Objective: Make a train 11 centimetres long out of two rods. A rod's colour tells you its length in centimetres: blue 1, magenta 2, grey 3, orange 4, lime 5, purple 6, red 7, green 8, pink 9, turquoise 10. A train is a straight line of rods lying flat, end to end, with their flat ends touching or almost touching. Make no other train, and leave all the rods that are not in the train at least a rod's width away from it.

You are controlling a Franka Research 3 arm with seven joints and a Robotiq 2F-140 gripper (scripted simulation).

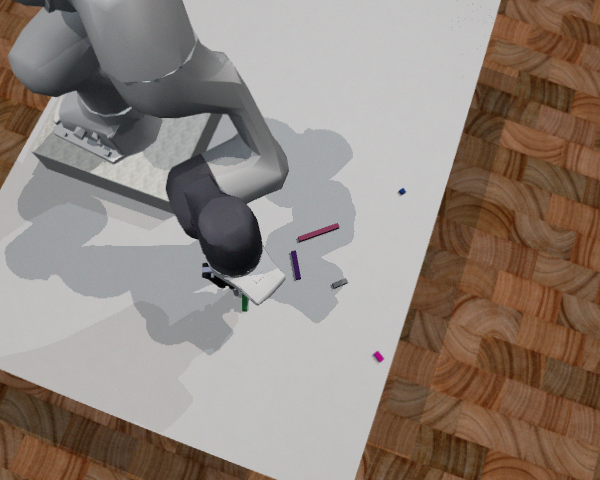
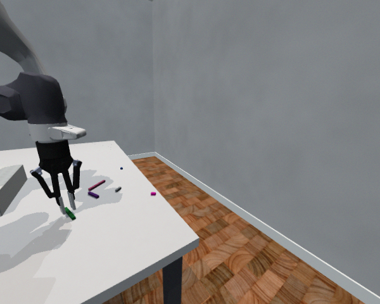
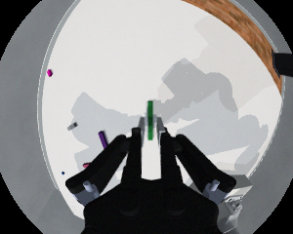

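The green rod (image 1: 244, 303) lies flat on the white table, mostly hidden under my wrist in the top view. It also shows in the exterior view (image 2: 70, 214) and in the wrist view (image 3: 149, 120). My gripper (image 2: 67, 208) points straight down over the rod's near end. In the wrist view the fingertips stand narrowly apart on either side of that end, with table showing between them and the rod. The grey rod (image 1: 339, 283) lies to the right, apart from the green one.
The pink rod (image 1: 318, 232) and the purple rod (image 1: 295, 265) lie close to the right of my wrist. The magenta rod (image 1: 378, 355) and the blue rod (image 1: 401, 191) lie near the table's right edge. The robot's base block (image 2: 0, 192) stands at the left.
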